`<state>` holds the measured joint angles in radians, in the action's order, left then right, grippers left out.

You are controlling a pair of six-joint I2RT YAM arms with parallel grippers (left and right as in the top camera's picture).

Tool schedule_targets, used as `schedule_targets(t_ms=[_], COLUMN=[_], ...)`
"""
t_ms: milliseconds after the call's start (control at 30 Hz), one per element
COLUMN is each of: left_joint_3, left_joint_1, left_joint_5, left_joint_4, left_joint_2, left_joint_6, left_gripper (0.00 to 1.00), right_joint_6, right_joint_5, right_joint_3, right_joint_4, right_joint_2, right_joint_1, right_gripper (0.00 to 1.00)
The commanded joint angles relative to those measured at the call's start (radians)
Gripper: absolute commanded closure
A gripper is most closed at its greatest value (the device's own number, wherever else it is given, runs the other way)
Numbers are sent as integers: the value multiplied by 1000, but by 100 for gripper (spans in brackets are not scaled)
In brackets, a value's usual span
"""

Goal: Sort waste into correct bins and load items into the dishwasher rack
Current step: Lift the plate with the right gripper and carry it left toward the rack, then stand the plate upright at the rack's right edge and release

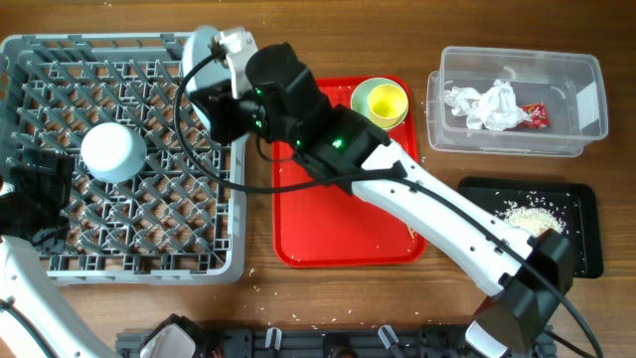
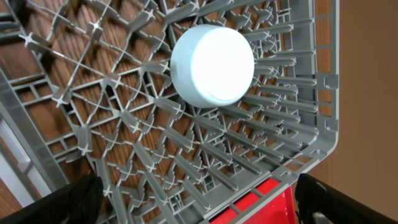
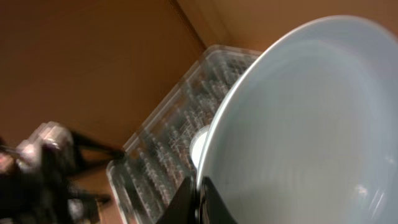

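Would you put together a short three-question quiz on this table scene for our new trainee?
1. True or false: the small white bowl sits upside down in the grey rack.
2. Which bin holds the red wrapper? A: the clear tub. B: the black tray.
3. Fill in the blank: the right pincer is shut on the rim of a pale round ____.

Key: 1 true; 2 A; 3 plate.
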<state>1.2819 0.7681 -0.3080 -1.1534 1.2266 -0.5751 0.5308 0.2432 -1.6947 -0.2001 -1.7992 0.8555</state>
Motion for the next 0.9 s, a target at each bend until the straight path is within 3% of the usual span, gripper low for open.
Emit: schedule_targets(t_ms=[0, 167, 267, 600, 633, 700, 733, 867], left_joint_3=[-1, -1, -1, -1, -1, -1, -1, -1], left_joint_1=[6, 6, 6, 6, 6, 6, 6, 6], left_joint_5=[6, 6, 6, 6, 6, 6, 6, 6], left_joint_4=[0, 0, 0, 0, 0, 0, 0, 0], left_joint_2=[-1, -1, -1, -1, -1, -1, -1, -1], left_joint_6=[-10, -10, -10, -10, -10, -10, -10, -10], left_gripper=[0, 0, 0, 0, 0, 0, 0, 0], right_joint_6=[183, 341, 420, 423, 425, 432, 412, 340], right_joint_5=[-58, -63, -56, 109, 110, 119, 140, 187], right_joint_3=[-10, -10, -10, -10, -10, -10, -10, -10], right_joint_4=[138, 375, 417, 449, 445, 420, 420, 420], right_joint_2=[-19, -172, -237, -303, -303, -303, -303, -293], right_joint_1=[0, -19, -62, -169, -169, -167, -167, -169], right_gripper=[96, 96, 96, 96, 92, 59, 53, 48])
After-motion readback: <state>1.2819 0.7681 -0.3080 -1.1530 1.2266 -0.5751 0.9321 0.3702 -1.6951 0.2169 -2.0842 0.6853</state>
